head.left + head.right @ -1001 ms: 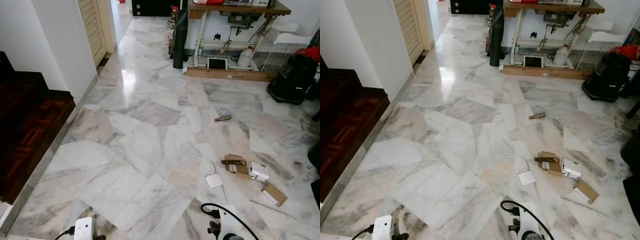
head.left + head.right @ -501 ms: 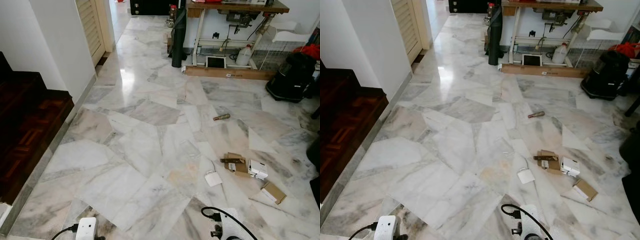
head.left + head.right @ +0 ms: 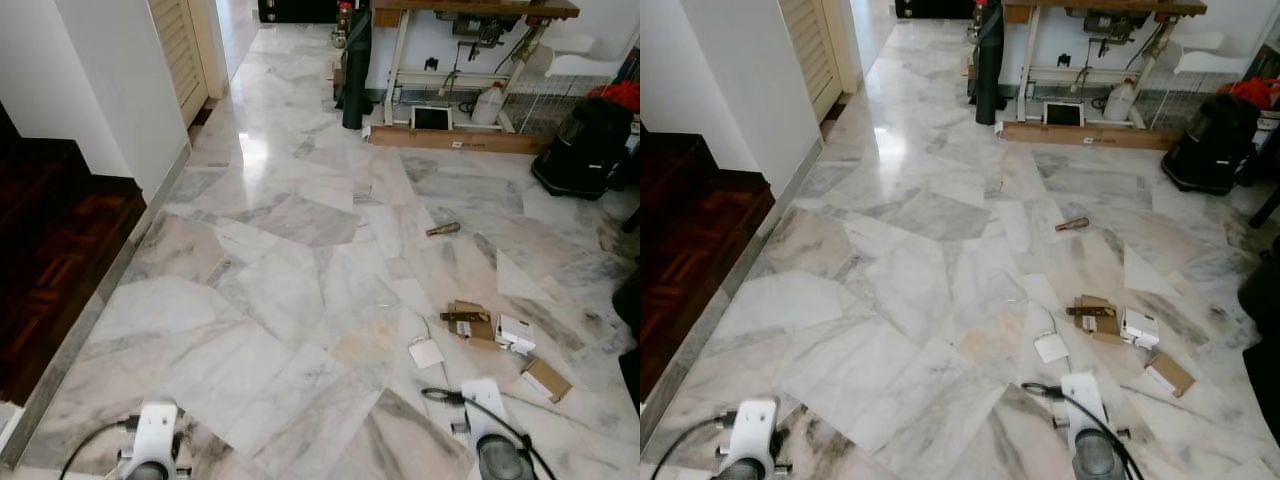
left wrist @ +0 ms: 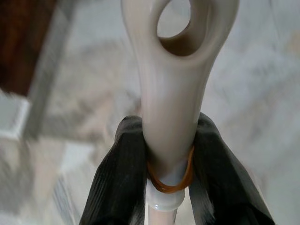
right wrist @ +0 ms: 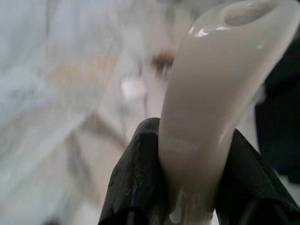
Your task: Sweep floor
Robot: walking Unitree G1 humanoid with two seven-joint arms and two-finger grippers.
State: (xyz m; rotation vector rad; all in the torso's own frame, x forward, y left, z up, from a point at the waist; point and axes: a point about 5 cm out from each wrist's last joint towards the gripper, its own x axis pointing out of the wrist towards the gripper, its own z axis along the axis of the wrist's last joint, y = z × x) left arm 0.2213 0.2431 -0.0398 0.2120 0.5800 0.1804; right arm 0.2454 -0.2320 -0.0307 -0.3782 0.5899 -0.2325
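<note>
My left gripper point(image 4: 168, 145) is shut on a cream plastic handle point(image 4: 173, 84) that has a hang hole and an orange rubber band just below the fingers point(image 4: 117, 173). My right gripper point(image 5: 192, 159) is shut on a second cream handle point(image 5: 211, 93). Both wrists show at the bottom of the eye views, the left wrist point(image 3: 152, 445) and the right wrist point(image 3: 490, 440). Litter lies on the marble floor point(image 3: 280, 300) ahead to the right: torn cardboard point(image 3: 468, 322), a white box point(image 3: 516, 333), a brown box point(image 3: 546, 379), a white paper scrap point(image 3: 427, 352) and a small brown stick point(image 3: 443, 229).
A dark wooden step point(image 3: 50, 260) and a white wall point(image 3: 100, 80) border the left side. At the far end stand a workbench point(image 3: 470, 10), a long cardboard strip point(image 3: 455, 140) and a black roll point(image 3: 357, 60). A black vacuum cleaner point(image 3: 585, 150) sits at the right.
Both wrists have risen further into the bottom of the eye views, the right one shifting right. The whole picture has slid slightly, so the camera moved. The litter lies where it was.
</note>
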